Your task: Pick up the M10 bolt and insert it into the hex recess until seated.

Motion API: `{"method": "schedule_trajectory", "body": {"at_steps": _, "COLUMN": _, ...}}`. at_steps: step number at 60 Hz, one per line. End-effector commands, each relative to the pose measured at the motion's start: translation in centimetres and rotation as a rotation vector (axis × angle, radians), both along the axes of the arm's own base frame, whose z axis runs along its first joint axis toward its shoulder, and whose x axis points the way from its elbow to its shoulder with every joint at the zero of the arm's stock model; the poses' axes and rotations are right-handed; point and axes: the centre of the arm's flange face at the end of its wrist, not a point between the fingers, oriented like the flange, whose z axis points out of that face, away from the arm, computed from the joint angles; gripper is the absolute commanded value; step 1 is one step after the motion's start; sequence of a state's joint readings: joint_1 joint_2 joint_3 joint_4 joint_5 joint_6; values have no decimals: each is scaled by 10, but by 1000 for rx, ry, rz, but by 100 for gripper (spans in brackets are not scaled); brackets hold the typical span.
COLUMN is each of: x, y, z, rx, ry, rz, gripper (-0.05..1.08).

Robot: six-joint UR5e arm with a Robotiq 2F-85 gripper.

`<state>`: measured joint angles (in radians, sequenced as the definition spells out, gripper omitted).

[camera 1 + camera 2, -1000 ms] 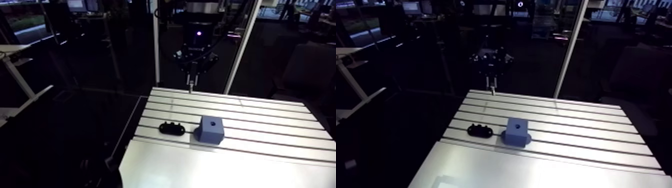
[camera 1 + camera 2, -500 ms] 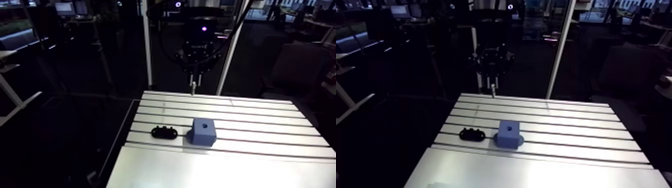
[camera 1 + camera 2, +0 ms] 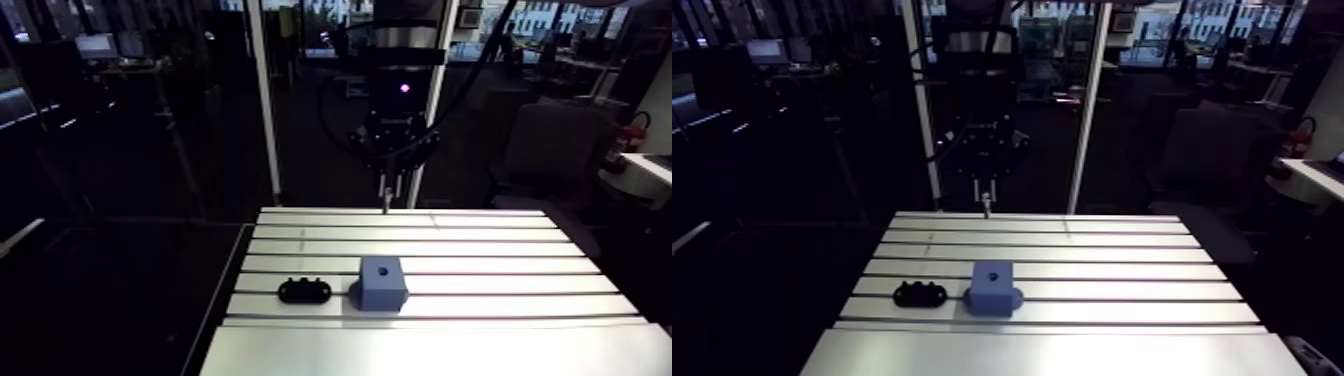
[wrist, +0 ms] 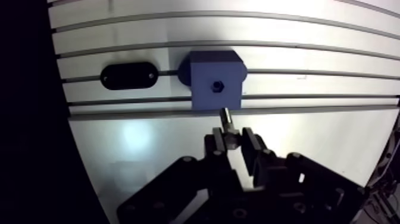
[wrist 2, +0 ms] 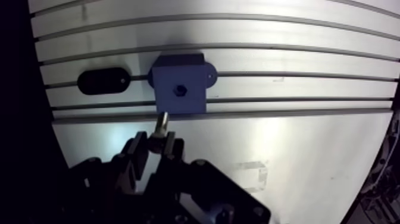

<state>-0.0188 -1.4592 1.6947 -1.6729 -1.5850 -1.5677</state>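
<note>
Well, from the arm view, the two-fingered claw (image 3: 386, 188) hangs above the far edge of the slotted aluminium worktop (image 3: 500, 250). A thin silver M10 bolt (image 3: 387, 205) juts down from it. The fingers are small and dark from here, so I would only say the bolt looks upright. A square blue plastic block (image 3: 381, 283) sits on the worktop nearer the camera than the claw and well apart from it. A flat black oblong holder (image 3: 304, 291) lies just beside the block, with a small gap between them.

The wrist view is plainer. The claw's two fingers pinch the bolt at its head end. The shank sticks out past the fingertips, with its long axis running straight along the claw's own line. The blue block lies ahead of the claw. In its top face is the dark hex recess (image 4: 217, 86), a little beyond the bolt's tip and slightly off to the side of the black holder. The bolt touches neither the block nor the worktop.

I judge the pick-up done and the carry under way. The coming move turns on bringing the tip forward over that recess, keeping the shank square to the block's top, then lowering it. A slight tilt or sideways offset could catch the tip on the rim.
</note>
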Motion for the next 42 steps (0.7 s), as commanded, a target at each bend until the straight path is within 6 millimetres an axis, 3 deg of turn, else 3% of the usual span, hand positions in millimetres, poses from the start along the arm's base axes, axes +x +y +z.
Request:
{"method": "schedule_trajectory", "body": {"at_steps": 1, "x": 12, "y": 2, "z": -22, "rx": -3, "ry": -29, "rz": -7, "gripper": 108}}
{"method": "schedule_trajectory", "body": {"at_steps": 42, "x": 9, "y": 8, "z": -70, "rx": -19, "ry": -76, "rz": 44, "gripper": 108}}
